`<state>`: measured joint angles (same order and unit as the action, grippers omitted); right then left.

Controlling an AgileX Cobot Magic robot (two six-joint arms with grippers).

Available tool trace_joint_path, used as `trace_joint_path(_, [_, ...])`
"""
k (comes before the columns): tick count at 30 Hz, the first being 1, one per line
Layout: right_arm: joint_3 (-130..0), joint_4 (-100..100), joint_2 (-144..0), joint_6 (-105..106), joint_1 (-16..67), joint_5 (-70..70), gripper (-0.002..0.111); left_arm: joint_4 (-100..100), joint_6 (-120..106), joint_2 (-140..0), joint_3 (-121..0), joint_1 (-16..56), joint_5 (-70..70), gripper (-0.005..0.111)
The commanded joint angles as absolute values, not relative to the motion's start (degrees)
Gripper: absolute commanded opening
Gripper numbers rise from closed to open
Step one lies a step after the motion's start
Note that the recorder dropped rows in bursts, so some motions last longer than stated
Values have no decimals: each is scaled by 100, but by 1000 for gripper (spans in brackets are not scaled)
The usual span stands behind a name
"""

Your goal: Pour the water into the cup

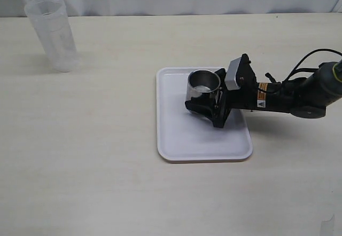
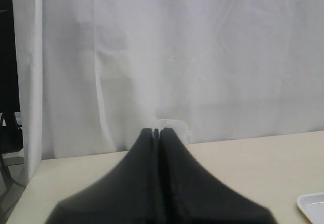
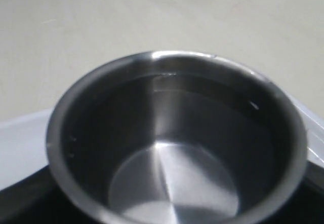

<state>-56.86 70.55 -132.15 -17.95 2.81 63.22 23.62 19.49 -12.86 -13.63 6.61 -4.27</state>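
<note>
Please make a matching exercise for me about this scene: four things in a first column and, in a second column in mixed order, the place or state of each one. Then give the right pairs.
Column one
1. cup
2. beaker
3. tray
4. left gripper

Column two
A. fingers shut together, holding nothing
B. white, flat on the table, under the cup
C. translucent, upright on the table, apart from the tray
D. shiny steel, between the fingers of the right gripper

Pairs: 1-D, 2-C, 3-B, 4-A

Pale table [image 1: 107,166] — white tray [image 1: 184,140], plastic beaker [image 1: 53,33]
</note>
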Motion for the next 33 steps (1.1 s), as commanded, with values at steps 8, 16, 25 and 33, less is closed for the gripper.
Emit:
trace_joint_path(8, [-5694, 6926, -13156, -1760, 251, 6402, 91, 2327, 1996, -1271, -1340, 676, -406, 0])
trace_joint_path(16, [-5555, 6946, -12614, -1760, 251, 6439, 91, 2327, 1996, -1271, -1340, 676, -416, 0])
trace_joint_path(25, [-5270, 6750, -12009, -1781, 251, 6676, 85, 2327, 1996, -1271, -1340, 676, -416, 0])
trace_joint_path(33, [-4814, 6667, -10875, -1781, 251, 6592, 26, 2327, 1996, -1271, -1340, 676, -441, 0])
